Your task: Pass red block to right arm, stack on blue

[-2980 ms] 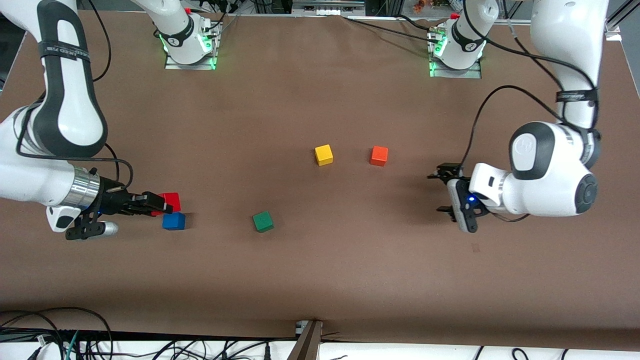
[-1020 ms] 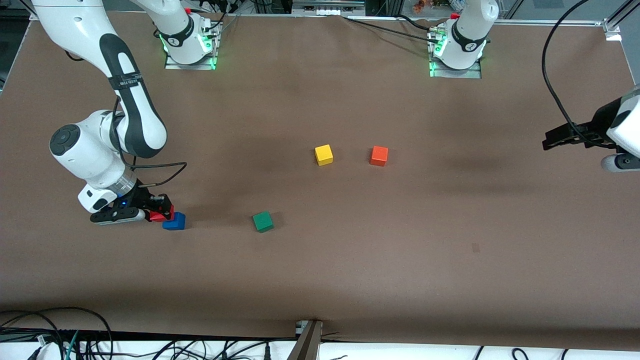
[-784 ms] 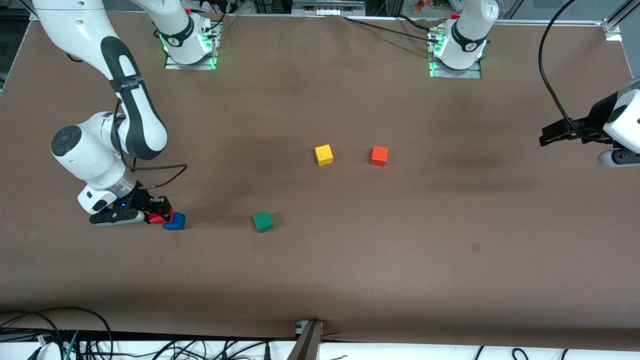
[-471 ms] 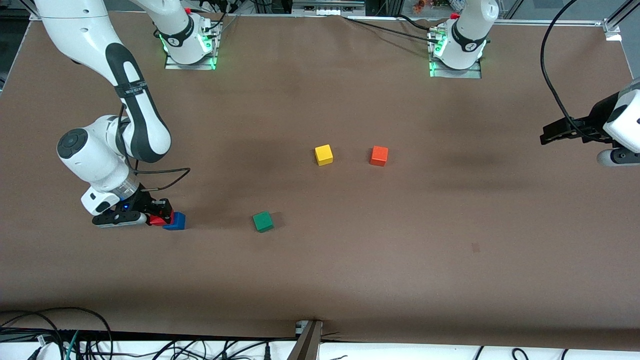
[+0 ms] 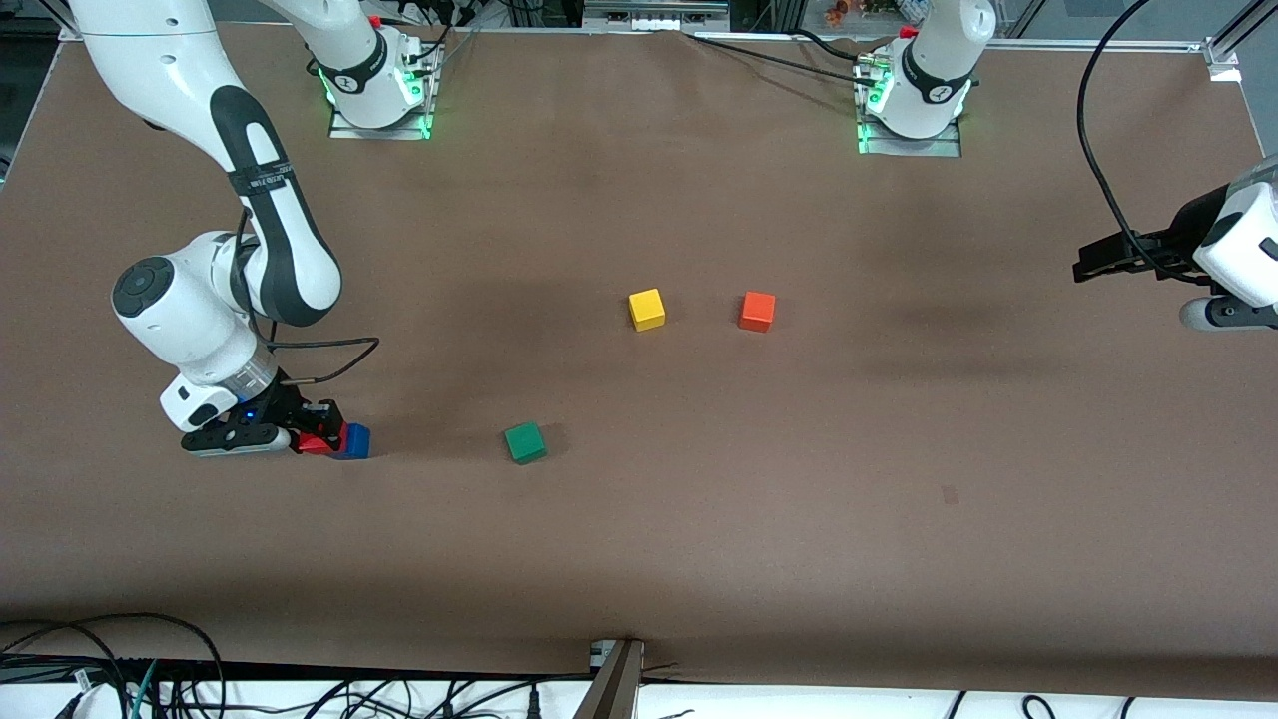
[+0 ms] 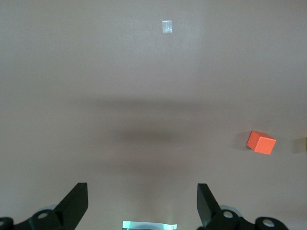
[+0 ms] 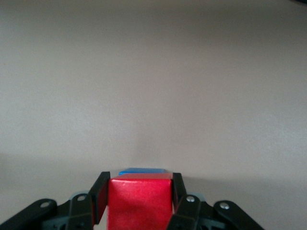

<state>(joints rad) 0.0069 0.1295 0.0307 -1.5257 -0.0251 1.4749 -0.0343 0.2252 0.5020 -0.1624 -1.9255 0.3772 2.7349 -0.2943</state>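
My right gripper [image 5: 321, 435] is shut on the red block [image 5: 319, 440] at the right arm's end of the table. It holds the block low, right beside the blue cube [image 5: 355, 441], partly over it. In the right wrist view the red block [image 7: 139, 201] sits between the two fingers, and a strip of the blue cube [image 7: 142, 171] shows just past it. My left gripper [image 5: 1093, 267] is open and empty, up over the left arm's end of the table. In the left wrist view its fingers [image 6: 76, 203] stand wide apart above bare table.
A green cube [image 5: 525, 441] lies toward the table's middle, level with the blue cube. A yellow cube [image 5: 647, 309] and an orange cube [image 5: 757, 311] lie farther from the front camera, mid-table. The orange cube also shows in the left wrist view [image 6: 261, 142].
My right gripper with the red block has edged closer to the blue cube and lower. My left arm has pulled back to the table's edge and now holds nearly still.
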